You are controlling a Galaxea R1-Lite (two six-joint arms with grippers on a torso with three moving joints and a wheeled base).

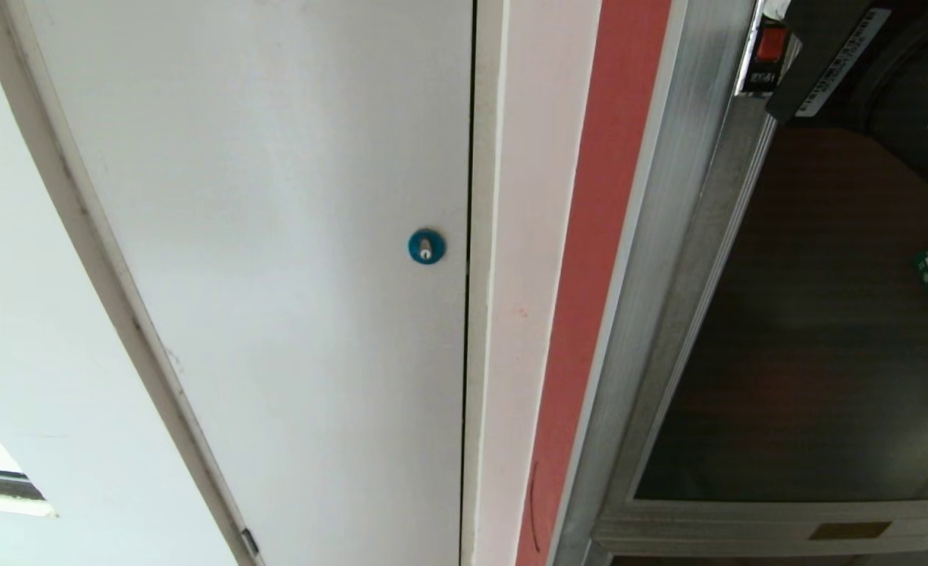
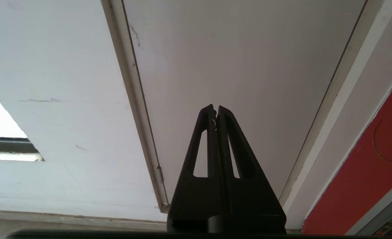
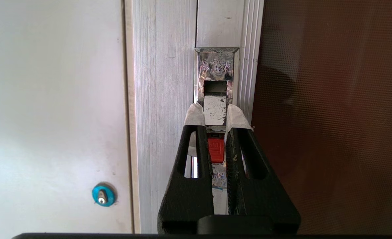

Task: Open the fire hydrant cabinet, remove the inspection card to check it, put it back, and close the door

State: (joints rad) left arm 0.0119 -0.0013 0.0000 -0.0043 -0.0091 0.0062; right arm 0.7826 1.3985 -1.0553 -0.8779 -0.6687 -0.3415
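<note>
Door latch [image 3: 215,111] sits between my right claw [image 3: 215,116] fingertips, clenched on its silver tab, long axis vertical at frame centre; left claw [image 2: 215,108] closed, empty.

The right hand [image 3: 215,119] was at the latch [image 3: 215,147] on the silver frame of the door [image 3: 332,116], its two black fingers [image 3: 196,149] tipped with white padding and drawn in close on either side of the latch's worn metal tab, with the red part showing in the narrow gap between them. The latch's silver plate bore a small embossed flower above a square opening. The dark tinted glass lay on one side of the frame. On the other side, a white panel [image 3: 53,99] carried a blue round lock [image 3: 103,196].
</note>
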